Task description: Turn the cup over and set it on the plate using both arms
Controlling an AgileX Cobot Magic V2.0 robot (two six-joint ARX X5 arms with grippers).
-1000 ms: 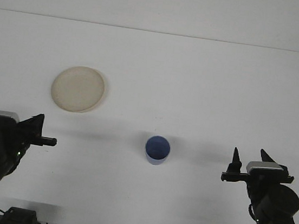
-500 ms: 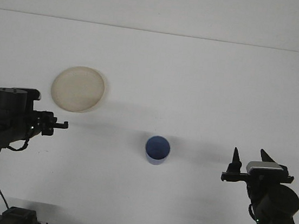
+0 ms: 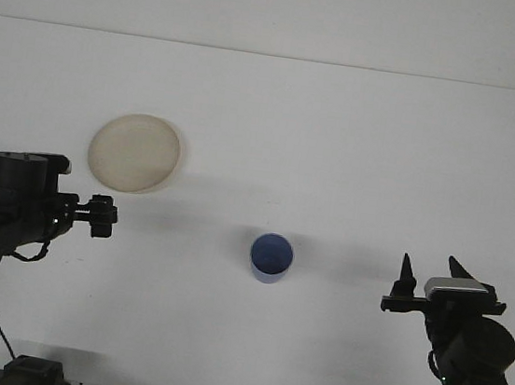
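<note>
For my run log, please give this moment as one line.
left pincer: holds nothing, beside round beige plate | right pincer: open, holds nothing | small blue cup: on white table, untouched

Plain white table, no pattern at all. Cup is blue, plate a pale cream/beige. Both arms are black, the right one has a silver-grey bit on top.

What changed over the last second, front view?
Left arm rose from its low pose and swung its tool right, toward the blue cup; nothing taken hold of. Cup, cream plate and the right tool stayed put.
</note>
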